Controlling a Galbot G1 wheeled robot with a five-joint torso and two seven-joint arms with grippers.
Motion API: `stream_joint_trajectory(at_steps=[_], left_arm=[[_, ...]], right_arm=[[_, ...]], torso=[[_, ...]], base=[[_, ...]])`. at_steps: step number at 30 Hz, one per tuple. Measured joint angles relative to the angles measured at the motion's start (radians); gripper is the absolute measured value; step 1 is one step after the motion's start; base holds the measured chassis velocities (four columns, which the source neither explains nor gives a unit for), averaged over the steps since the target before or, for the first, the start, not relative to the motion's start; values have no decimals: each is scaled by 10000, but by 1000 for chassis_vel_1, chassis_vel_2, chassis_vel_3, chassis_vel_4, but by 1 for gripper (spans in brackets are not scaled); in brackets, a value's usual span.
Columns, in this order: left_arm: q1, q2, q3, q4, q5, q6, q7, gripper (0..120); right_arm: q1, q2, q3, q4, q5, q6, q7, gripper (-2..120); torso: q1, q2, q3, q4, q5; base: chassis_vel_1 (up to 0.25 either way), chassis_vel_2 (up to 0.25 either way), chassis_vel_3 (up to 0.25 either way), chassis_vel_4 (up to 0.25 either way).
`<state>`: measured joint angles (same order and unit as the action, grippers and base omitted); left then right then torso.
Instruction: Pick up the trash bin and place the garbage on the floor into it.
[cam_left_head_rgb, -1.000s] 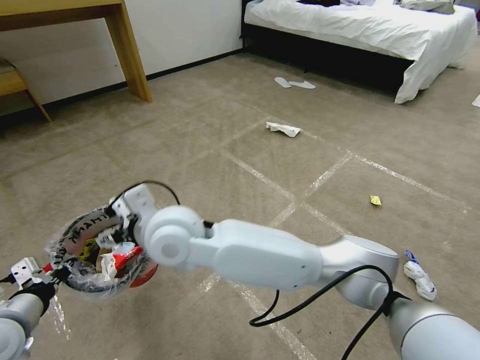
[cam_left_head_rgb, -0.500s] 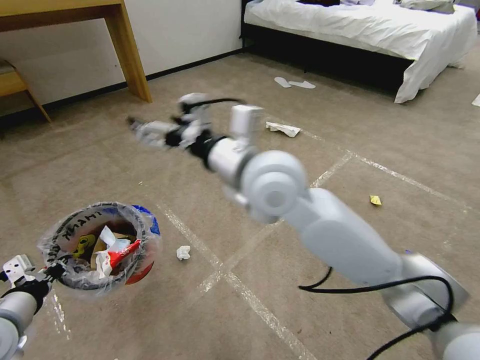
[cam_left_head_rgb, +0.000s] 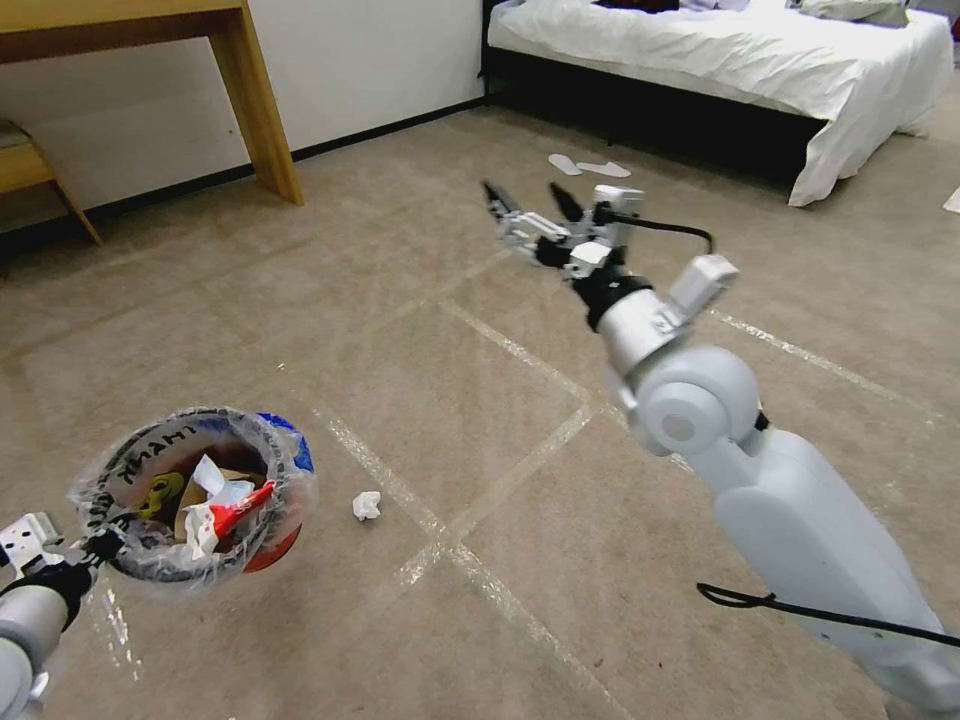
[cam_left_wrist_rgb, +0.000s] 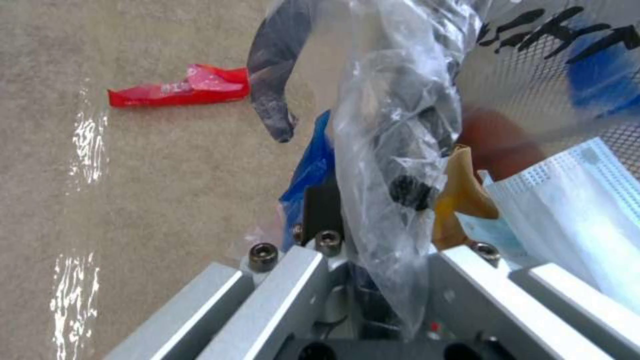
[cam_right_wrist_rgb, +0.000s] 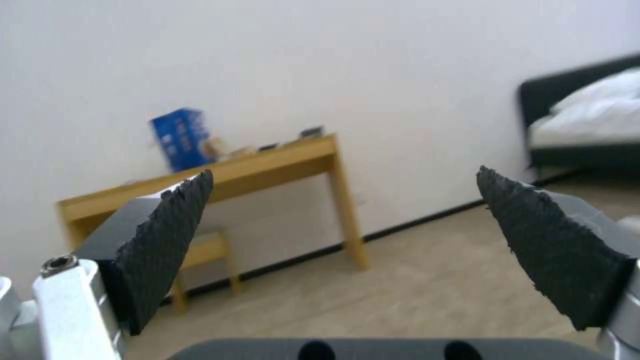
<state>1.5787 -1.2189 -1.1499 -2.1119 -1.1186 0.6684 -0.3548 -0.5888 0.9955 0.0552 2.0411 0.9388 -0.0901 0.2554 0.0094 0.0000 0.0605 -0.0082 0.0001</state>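
Left claw (cam_left_head_rgb: 95, 548): at 8 o'clock, low and nearest, clamped on the rim of the trash bin (cam_left_head_rgb: 195, 495); the left wrist view shows the bag film pinched between its jaws.
Trash bin: held off the floor (cam_left_head_rgb: 420, 260), upright, mouth open to the head view.
Done: the bin is picked up; it holds a white tissue, a red wrapper, brown paper (cam_left_wrist_rgb: 460, 195) and a light-blue mask (cam_left_wrist_rgb: 567, 200).
Left: a crumpled tissue (cam_left_head_rgb: 367, 505) lies just right of the bin; a red wrapper (cam_left_wrist_rgb: 180, 90) lies on the carpet near it. By my judgement the task is partway through.
Right claw (cam_left_head_rgb: 525, 205): at 12 o'clock, arm stretched forward and raised, jaws wide apart, holding nothing.
Far: white slippers (cam_left_head_rgb: 588, 166) by the bed (cam_left_head_rgb: 720, 50).
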Motion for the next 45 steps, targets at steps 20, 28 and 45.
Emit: stream_joint_trajectory(at_steps=[20,28,45], left_arm=[[85,-85,-209,-52,-16,-5,-21,0],[118,-6,-327,-52,-83,-8,-28,0],[125,-52,-431,-52,-140,-21,-25,0]], right_arm=[[-2899,182,1678,-324,-2421,1577,-242,100],[-3276,374,2013,-593,-2761,1816,-356,100],[-3332,417,1778,-933,-2815,1991,-460,100]], torso=[[0,0,0,-1,-2],[-1,0,0,-1,-1],[0,0,2,-1,-3]], base=[[0,0,0,0],[0,0,0,0],[-45,43,41,-40]])
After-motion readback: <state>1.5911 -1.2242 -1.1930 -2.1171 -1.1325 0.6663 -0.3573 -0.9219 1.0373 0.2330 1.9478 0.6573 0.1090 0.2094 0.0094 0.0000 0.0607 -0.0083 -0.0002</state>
